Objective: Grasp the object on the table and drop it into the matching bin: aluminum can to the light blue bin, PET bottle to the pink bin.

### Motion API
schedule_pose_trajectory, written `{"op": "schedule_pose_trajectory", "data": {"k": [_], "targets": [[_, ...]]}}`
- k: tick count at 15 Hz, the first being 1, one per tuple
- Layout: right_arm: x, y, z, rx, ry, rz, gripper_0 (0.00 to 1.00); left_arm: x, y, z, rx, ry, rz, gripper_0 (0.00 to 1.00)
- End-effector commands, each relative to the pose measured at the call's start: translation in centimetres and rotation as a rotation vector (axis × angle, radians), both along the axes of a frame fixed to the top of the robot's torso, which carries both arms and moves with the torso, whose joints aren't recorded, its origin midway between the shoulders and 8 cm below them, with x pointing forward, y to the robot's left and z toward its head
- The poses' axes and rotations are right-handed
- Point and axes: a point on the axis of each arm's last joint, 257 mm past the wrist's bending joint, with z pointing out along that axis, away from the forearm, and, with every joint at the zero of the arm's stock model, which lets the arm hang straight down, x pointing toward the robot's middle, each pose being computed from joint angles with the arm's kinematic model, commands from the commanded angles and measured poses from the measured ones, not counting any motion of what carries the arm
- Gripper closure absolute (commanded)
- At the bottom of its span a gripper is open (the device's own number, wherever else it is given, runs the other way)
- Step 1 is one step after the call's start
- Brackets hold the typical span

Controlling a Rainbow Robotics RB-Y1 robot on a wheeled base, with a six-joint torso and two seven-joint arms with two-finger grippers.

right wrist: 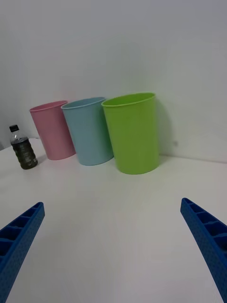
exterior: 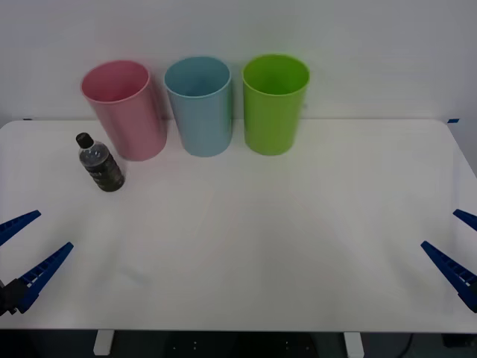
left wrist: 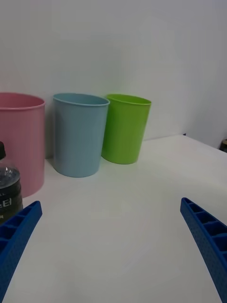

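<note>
Both arms sit low at the frame's bottom corners: left pincer spread wide and released, right pincer likewise released. The bottle stands upright at upper left on the desk, just beside the pink bin. The left wrist view catches its label lettering.

Three tall round bins are counted on one white table: one pink bin, one light blue bin and one green bin. One PET bottle with a single black cap is counted. Two grippers are seen, the left gripper and the right gripper, each with two blue ribbed fingers spread apart.
</note>
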Motion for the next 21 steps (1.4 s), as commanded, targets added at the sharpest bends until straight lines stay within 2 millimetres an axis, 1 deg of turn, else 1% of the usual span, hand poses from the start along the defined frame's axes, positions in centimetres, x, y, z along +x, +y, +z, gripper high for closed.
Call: {"op": "schedule_pose_trajectory", "data": {"k": [1, 2, 3, 4, 9, 12, 16, 19, 21], "targets": [[0.0, 0.0, 0.0, 0.000, 0.000, 0.000, 0.00, 0.0, 0.0, 0.0, 0.000, 0.000, 0.000, 0.00], [0.0, 0.0, 0.0, 0.000, 0.000, 0.000, 0.00, 0.0, 0.1, -0.7, -0.035, 0.010, 0.022, 0.00], [0.0, 0.0, 0.0, 0.000, 0.000, 0.000, 0.00, 0.1, 0.1, -0.8, -0.043, 0.009, 0.027, 0.00], [0.0, 0.0, 0.0, 0.000, 0.000, 0.000, 0.00, 0.3, 0.2, -0.3, -0.052, -0.004, 0.027, 0.00], [0.0, 0.0, 0.0, 0.000, 0.000, 0.000, 0.00, 0.3, 0.1, -0.4, -0.049, -0.007, 0.024, 0.00], [0.0, 0.0, 0.0, 0.000, 0.000, 0.000, 0.00, 0.6, 0.6, -0.7, -0.040, -0.003, 0.055, 0.00], [0.0, 0.0, 0.0, 0.000, 0.000, 0.000, 0.00, 1.8, 2.2, -2.2, -0.028, 0.027, 0.158, 0.00], [0.0, 0.0, 0.0, 0.000, 0.000, 0.000, 0.00, 3.0, 3.3, -4.1, -0.018, 0.064, 0.254, 0.00], [0.0, 0.0, 0.0, 0.000, 0.000, 0.000, 0.00, 3.7, 4.2, -4.9, -0.010, 0.080, 0.309, 0.00]]}}
